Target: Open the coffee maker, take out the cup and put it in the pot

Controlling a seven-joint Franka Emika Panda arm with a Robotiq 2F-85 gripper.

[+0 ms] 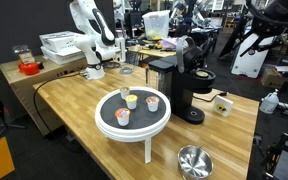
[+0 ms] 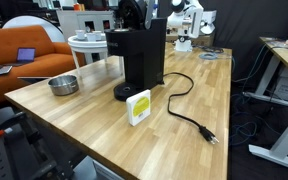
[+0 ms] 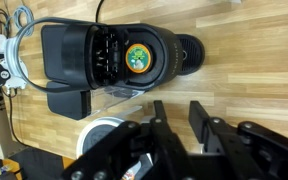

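Coffee maker (image 3: 114, 55) on tabletop (image 1: 74, 110), top open seen from the wrist. Pot (image 1: 194, 161) sits on the tabletop apart from the maker's base, nothing in it. Claw (image 3: 179, 125) above the maker, fingers partly open, holding nothing. Cup (image 3: 139, 58) in the maker's chamber, green-yellow top up.

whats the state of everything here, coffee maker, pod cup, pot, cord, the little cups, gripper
coffee maker: lid open, chamber exposed
cup: seated in the coffee maker's chamber
pot: upright on the table, empty
power cord: unplugged, plug lying on the table
four small cups: upright on the pedestal tray
gripper: open, holding nothing, above the coffee maker
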